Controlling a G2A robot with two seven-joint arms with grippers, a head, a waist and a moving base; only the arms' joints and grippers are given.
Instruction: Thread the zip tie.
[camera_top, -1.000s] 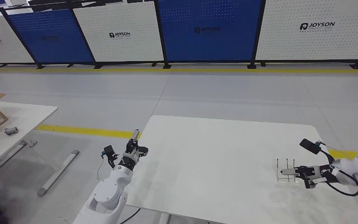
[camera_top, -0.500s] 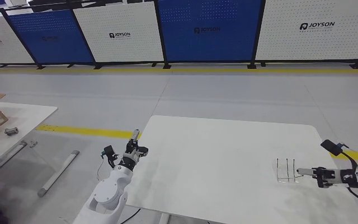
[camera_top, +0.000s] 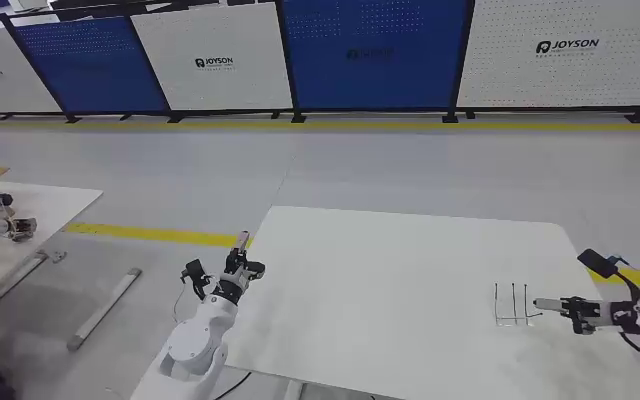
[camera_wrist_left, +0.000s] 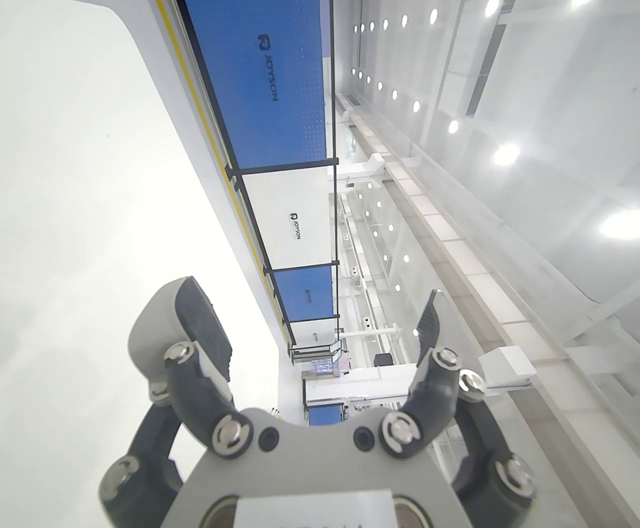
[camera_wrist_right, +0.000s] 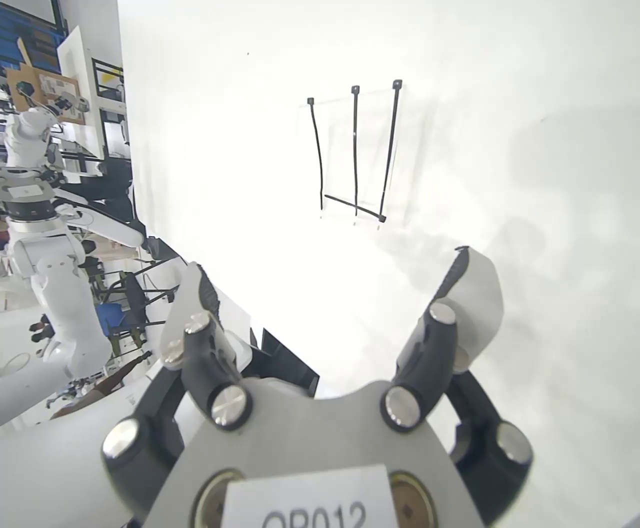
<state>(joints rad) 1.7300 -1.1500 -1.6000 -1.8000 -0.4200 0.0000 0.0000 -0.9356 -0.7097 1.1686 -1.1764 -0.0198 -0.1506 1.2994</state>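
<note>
From above, we see a smooth white table (camera_top: 400, 260) with rounded corners. Thin black zip ties (camera_top: 512, 303) lie flat near its right edge. The right pincer (camera_top: 540, 303) is just beside them, pointing their way. The left pincer (camera_top: 241, 242) is at the table's left edge, well apart from the ties.

In the left wrist view, the left pincer (camera_wrist_left: 315, 320) gapes wide and holds nothing. Its grey metal fingers (camera_wrist_left: 155, 330) are faced with ribbed black rubber.

In the right wrist view, the right pincer (camera_wrist_right: 332, 272) is also spread apart and empty. Beyond it, three slim zip ties (camera_wrist_right: 355, 150) lie side by side on a clear flat sheet (camera_wrist_right: 337, 150), each with a small square head at its far end. One of the outer ones bows slightly. A fourth tie (camera_wrist_right: 350, 204) lies across their near ends.
</note>
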